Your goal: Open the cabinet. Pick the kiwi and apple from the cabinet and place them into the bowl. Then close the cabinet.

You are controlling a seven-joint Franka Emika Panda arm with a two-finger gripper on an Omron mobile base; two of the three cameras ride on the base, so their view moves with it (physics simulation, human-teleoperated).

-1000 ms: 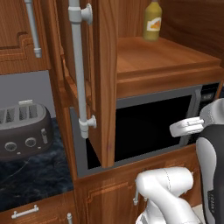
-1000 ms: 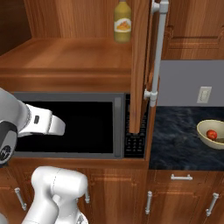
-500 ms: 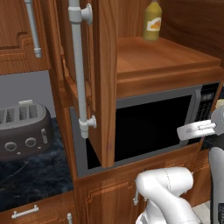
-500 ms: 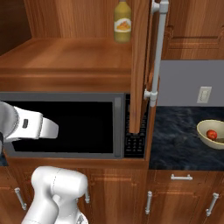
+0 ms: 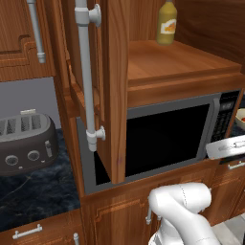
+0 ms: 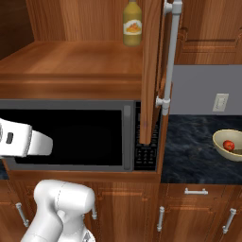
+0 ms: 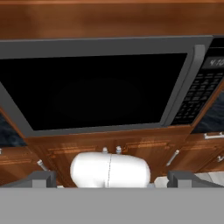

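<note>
Before the microwave (image 7: 96, 87) the gripper (image 7: 111, 178) hangs spread wide — cabinet (image 6: 150, 71) doors ajar.

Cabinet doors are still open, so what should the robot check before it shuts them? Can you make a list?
1. Cabinet doors open: ok, both stand swung out.
2. Apple in the bowl: ok.
3. Kiwi in the bowl: cannot tell, the rim hides part of it.
4. Shelf free of fruit: ok, just a yellow bottle.
5. Hand empty and open: ok.
6. Hand near a door handle: not ok, it faces the microwave.
</note>
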